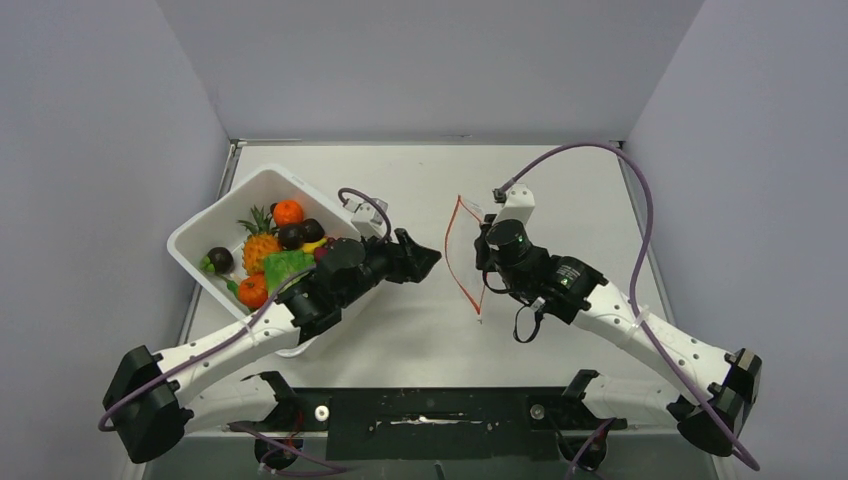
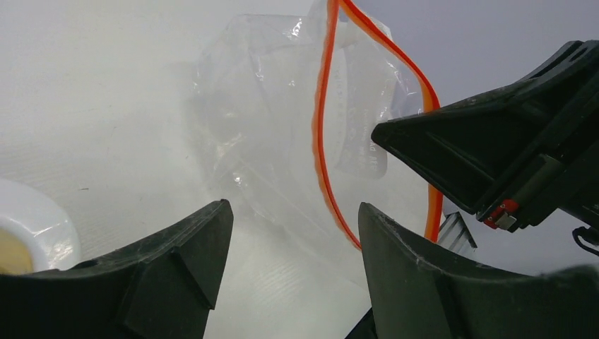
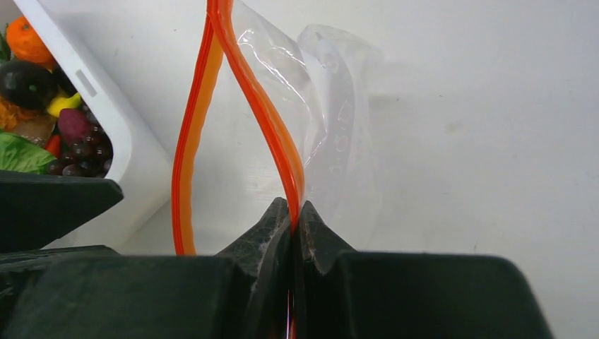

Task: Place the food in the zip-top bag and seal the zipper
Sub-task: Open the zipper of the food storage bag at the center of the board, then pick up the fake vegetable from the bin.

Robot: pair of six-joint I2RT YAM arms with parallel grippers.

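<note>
Overhead, two robot arms reach inward from the near edge of a pale tabletop [image 1: 560,190]. The left end effector [image 1: 432,257] is spread wide and holds nothing. It points at the bag's mouth from just beside it. Facing it, the right end effector [image 3: 293,208] is pinched closed on one lip of the zip-top bag [image 3: 339,127], gripping the red-orange zipper [image 3: 272,134] itself. The bag is held upright near the middle of the tabletop. Its mouth gapes towards the left arm, and its free lip bows away in a loop. Nothing shows inside it.

To the left and reaching farther back sits a white tub [image 1: 215,215], partly under the left arm. It holds the food [image 1: 296,235], including a pineapple [image 1: 260,250], oranges [image 1: 288,211] and green lettuce [image 1: 288,265].

The bag looks very light, thin and floppy, with slick, crinkled film that would likely fold or slide under a grip. The zipper strip seems its stiffest part, so the rim is probably the best place to hold. The toy pieces look small, light and hard. Round ones may roll or squirt out of a grip, so closing across the widest part seems soundest.
</note>
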